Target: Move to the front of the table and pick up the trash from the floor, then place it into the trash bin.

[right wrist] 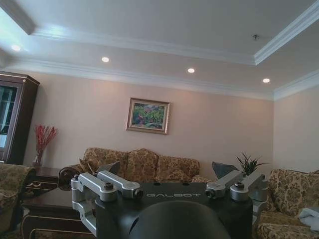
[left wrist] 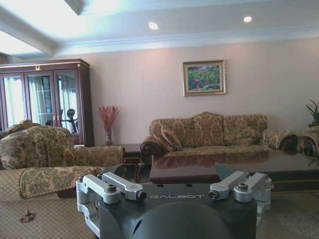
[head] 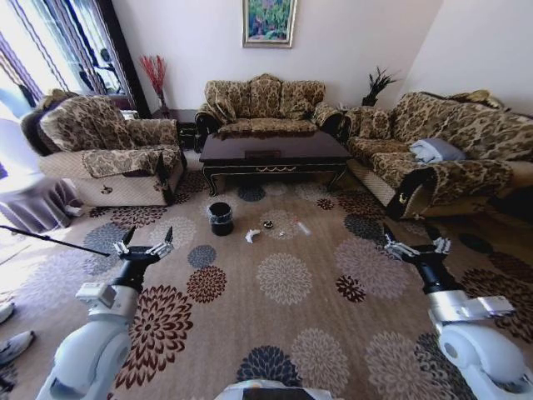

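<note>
The dark glossy table (head: 271,152) stands ahead in front of the far sofa; it also shows in the left wrist view (left wrist: 224,167). On the flowered carpet floor (head: 283,317) before it sits the small black trash bin (head: 220,218). To the bin's right lies the trash: a crumpled white paper (head: 251,236), a small dark lump (head: 268,224) and a pale bottle-like piece (head: 303,227). My left gripper (head: 143,247) (left wrist: 169,172) and right gripper (head: 416,247) (right wrist: 166,168) are both held out high over the carpet, open and empty, well short of the trash.
Patterned sofas ring the table: an armchair (head: 108,146) on the left, a sofa (head: 265,104) behind, a long sofa (head: 441,146) on the right. A thin dark rod (head: 50,239) reaches in from the left. Shoes (head: 12,343) lie at the lower left. Open carpet separates me from the trash.
</note>
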You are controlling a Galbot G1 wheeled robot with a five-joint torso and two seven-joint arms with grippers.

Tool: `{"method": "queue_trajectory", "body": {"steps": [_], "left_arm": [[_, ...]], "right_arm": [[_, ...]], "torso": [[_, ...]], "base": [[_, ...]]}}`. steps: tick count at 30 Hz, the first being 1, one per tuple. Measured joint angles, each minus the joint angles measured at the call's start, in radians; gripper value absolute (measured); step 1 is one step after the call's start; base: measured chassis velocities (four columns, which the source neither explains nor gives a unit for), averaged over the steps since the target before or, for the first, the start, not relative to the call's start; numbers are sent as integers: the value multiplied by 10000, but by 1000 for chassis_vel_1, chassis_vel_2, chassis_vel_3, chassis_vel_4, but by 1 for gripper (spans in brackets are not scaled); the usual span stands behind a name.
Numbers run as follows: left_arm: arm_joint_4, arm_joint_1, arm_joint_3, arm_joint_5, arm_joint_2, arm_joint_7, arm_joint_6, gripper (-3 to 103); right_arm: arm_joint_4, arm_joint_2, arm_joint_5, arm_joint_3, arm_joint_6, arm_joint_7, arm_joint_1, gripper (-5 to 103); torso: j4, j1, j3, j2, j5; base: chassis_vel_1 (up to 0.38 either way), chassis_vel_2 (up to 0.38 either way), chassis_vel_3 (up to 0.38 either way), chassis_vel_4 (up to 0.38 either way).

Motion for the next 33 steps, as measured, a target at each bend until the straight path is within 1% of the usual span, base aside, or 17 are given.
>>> {"method": "queue_trajectory", "body": {"steps": [5, 10, 16, 19, 22, 24, 27, 29, 31, 33], "left_arm": [[-264, -37, -183, -123, -10, -125, -3, 100], [15, -168, -244, -103, -31, -44, -102, 100], [265, -317, -306, -152, -342, 38, -193, 100], [311, -374, -317, 0, -534, -9, -212, 100], [337, -331, -354, 197, -721, -42, -308, 100], [336, -302, -360, 218, -736, -42, -320, 100], [327, -266, -405, 265, -755, -41, -341, 100], [319, -265, -407, 267, -759, -41, -341, 100], [296, -244, -407, 292, -780, -37, -341, 100], [291, -240, -406, 303, -784, -28, -341, 100]], "right_arm": [[12, 13, 128, -122, -48, 152, 2, 100], [65, 61, 33, -318, -223, 167, -143, 100], [213, 48, 30, -274, -277, 163, -251, 100], [246, 108, 30, -214, -278, 165, -302, 100], [246, 175, -3, -217, -271, 167, -322, 100], [250, 199, -8, -234, -270, 167, -322, 100], [313, 255, -59, -288, -266, 167, -316, 100], [316, 256, -67, -289, -266, 167, -315, 100], [318, 256, -78, -286, -264, 167, -311, 100], [319, 256, -88, -282, -264, 167, -311, 100]], "torso": [[-5, 0, 0, 0, 2], [-5, 0, 0, 0, -2], [-3, 0, 0, 0, -2], [-6, -9, -10, -20, -1], [-6, -87, -95, -196, -1], [-5, -108, -125, -246, -1], [-6, -210, -255, -473, -1], [-6, -229, -279, -516, -1], [-6, -306, -379, -695, -1], [-6, -337, -413, -761, 0]], "base": [[0, 0, 0, 0], [0, 0, 0, 0], [0, 0, 0, 0], [0, 0, 0, 0], [0, 0, 0, 0], [0, 0, 0, 0], [0, 0, 0, 0], [0, 0, 0, 0], [0, 0, 0, 0], [0, 0, 0, 0]]}}
